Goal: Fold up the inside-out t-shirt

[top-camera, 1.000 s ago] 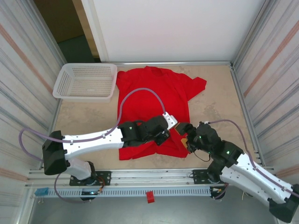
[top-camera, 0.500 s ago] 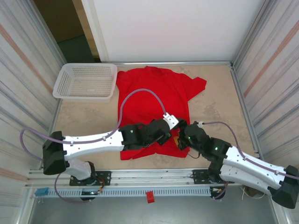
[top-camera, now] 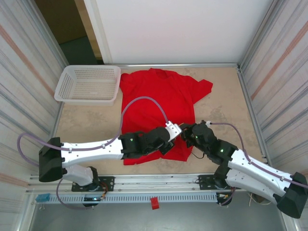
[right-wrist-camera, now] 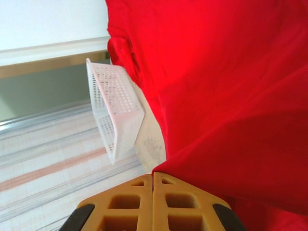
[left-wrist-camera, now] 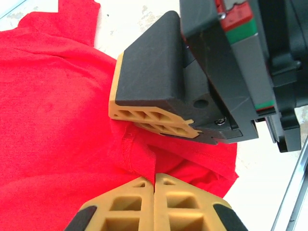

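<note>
Far left, the white plastic mesh basket (top-camera: 88,84) sits on the tan worktop (top-camera: 224,108), against the left wall. Just beside its right edge begins the bright red soft-fabric t-shirt (top-camera: 156,94). It is spread flat mid-worktop, collar toward the far wall, one sleeve poking out to the right, bottom hem nearest the arm bases. My left arm reaches in from the left across the lower part of the shirt. On its wrist view the left pincer (left-wrist-camera: 154,179) has its tan fingers pressed together, and a ridge of red hem is drawn up into the tips, so I read it as clamped on the cloth. Directly opposite, almost touching it, the right pincer (right-wrist-camera: 153,177) comes in from the right at the shirt's near right corner. Its fingers are likewise closed flat together, and the cloth edge runs right into them, so I read it as gripping the hem too. From the left wrist I see that pincer's black body bearing down on the fabric. Right of the shirt the worktop is bare, mottled tan.
</note>
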